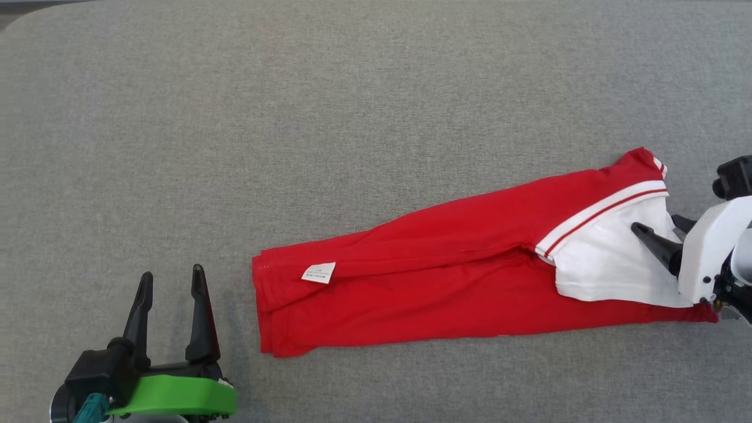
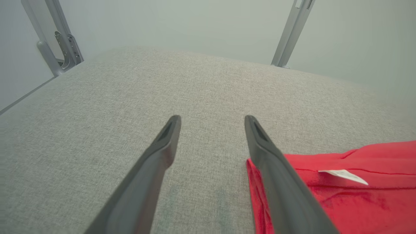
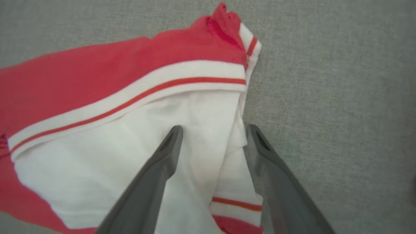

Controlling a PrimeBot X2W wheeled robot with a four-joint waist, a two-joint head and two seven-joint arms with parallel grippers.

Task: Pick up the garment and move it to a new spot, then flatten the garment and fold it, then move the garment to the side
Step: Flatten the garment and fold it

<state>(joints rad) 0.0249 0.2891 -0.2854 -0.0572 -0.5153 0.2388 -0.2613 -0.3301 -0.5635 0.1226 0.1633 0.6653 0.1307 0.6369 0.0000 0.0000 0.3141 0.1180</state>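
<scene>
Currently the red-and-white garment (image 1: pixel 446 282) lies folded lengthwise on the grey surface (image 1: pixel 294 117), right of centre. Left end effector (image 1: pixel 172 271) and right end effector (image 1: pixel 655 222) stand open (nothing held). Pinch all layers at each end before folding. Right wrist view reveals a striped cuff (image 3: pixel 237 204) that the arm covers in the head view.

No writing can be read in any view. A small white rectangular sewn-in tag (image 1: pixel 318 272) lies on the long folded red knit garment (image 1: pixel 440 276), close to its hem end. It carries a few lines of tiny dark print, too small and blurred to make out.
</scene>
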